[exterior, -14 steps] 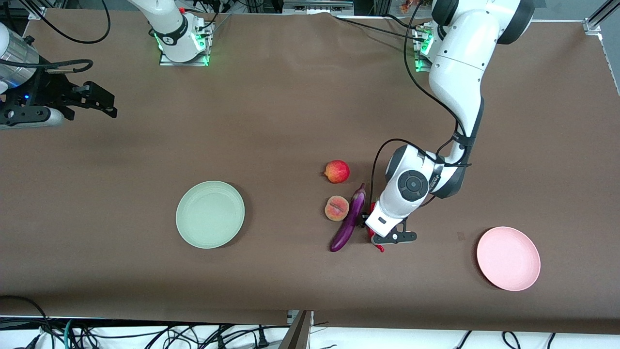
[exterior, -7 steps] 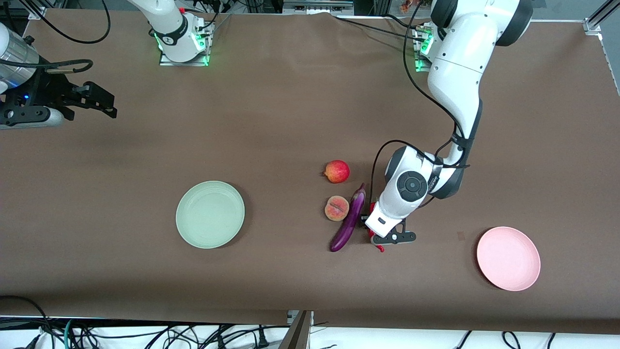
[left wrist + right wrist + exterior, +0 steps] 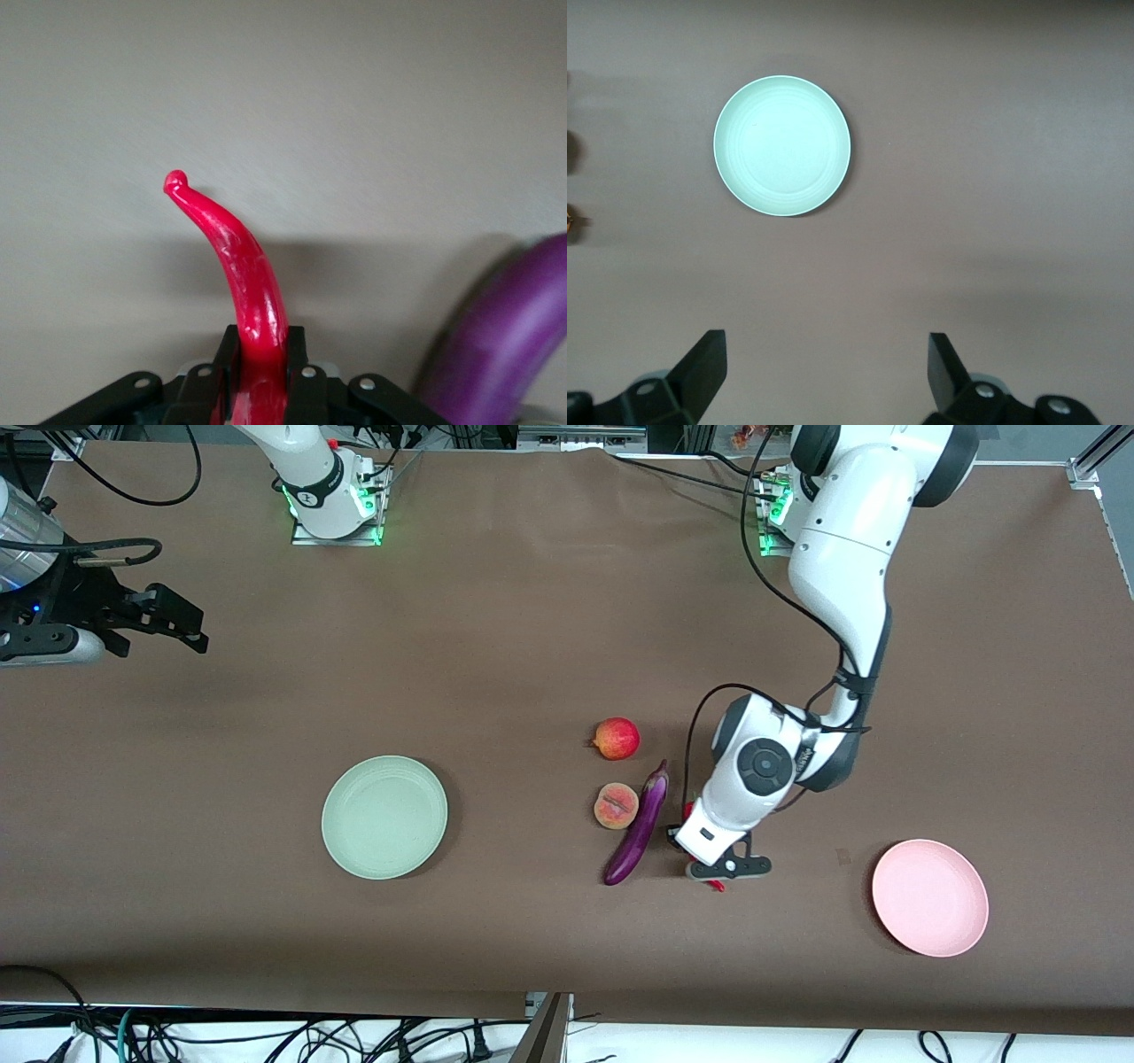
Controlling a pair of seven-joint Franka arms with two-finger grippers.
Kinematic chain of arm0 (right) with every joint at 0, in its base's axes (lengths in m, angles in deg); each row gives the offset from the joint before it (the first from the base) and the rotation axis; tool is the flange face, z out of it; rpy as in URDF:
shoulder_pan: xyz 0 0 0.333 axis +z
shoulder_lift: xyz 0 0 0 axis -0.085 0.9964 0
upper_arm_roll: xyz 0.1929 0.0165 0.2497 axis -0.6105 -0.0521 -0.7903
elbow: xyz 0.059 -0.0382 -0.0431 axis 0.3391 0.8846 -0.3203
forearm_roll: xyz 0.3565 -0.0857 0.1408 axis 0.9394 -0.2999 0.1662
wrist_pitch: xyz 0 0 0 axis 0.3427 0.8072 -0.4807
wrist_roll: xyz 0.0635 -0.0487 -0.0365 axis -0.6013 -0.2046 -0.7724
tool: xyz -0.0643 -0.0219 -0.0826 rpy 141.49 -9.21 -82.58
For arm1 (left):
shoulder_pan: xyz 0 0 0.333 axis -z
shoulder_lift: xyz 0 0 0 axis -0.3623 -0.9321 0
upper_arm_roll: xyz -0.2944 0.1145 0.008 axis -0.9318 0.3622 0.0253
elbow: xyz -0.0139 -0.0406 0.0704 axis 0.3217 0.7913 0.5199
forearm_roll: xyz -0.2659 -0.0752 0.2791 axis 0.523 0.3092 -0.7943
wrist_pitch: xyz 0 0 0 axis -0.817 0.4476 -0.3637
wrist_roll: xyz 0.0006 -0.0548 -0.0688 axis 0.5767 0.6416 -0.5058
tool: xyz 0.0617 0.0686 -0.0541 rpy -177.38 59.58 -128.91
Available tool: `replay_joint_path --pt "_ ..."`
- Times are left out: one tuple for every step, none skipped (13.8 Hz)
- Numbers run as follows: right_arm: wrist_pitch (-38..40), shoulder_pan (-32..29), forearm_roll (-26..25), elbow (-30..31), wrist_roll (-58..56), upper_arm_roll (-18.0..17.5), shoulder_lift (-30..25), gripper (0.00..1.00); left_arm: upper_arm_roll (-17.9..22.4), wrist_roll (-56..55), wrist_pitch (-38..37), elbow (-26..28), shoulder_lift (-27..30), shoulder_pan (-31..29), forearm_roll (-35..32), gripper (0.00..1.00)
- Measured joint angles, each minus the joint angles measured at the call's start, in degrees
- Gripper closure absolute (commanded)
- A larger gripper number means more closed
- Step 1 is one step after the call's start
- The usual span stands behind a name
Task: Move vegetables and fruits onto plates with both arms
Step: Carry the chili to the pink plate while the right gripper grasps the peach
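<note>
chili pepper mostly hidden under left arm, eggplant seemingly cropped

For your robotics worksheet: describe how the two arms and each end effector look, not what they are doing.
Both arms have glossy white shells with dark grey joints and trailing black cables. The left end effector and right end effector are black with two fingers. Green lights glow at the bases.

High front view, looking down across the whole table toward both bases. Left wrist view close above the chili pepper (eggplant at its edge). Right wrist view high above the mint green plate, shared with the front view.
</note>
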Motion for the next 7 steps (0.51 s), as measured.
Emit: replay_joint_path --pt "-0.1 0.0 0.0 0.0 0.0 0.0 0.0 0.00 0.2 3.9 -1.2 -0.2 0.8 -1.9 0.0 1.00" --pt "-0.2 0.0 0.0 0.0 0.0 0.1 0.1 0.00 0.4 8.7 -2.1 -0.3 1.6 -4.2 0.0 1.00" --pt "0.0 0.0 0.0 0.1 0.0 0.1 0.5 0.00 0.5 14.0 -3.0 -0.3 2.4 -7.0 0.0 1.00" --pt "0.6 0.0 0.0 0.4 -0.1 0.1 1.6 0.00 0.6 19.4 -3.9 -0.3 2.9 -10.2 0.0 1.00" --pt "1.1 0.2 0.0 0.9 -0.3 -0.1 3.5 0.00 0.5 24.3 -4.4 -0.3 3.1 -13.4 0.0 1.00" --pt "1.1 0.6 0.3 1.0 -0.3 -0.4 5.7 0.00 0.4 28.7 -4.5 -0.2 3.1 -16.2 0.0 1.00" --pt "0.2 1.6 0.6 1.0 -0.2 -0.7 7.9 0.00 0.4 32.2 -4.5 -0.2 3.1 -18.6 0.0 1.00"
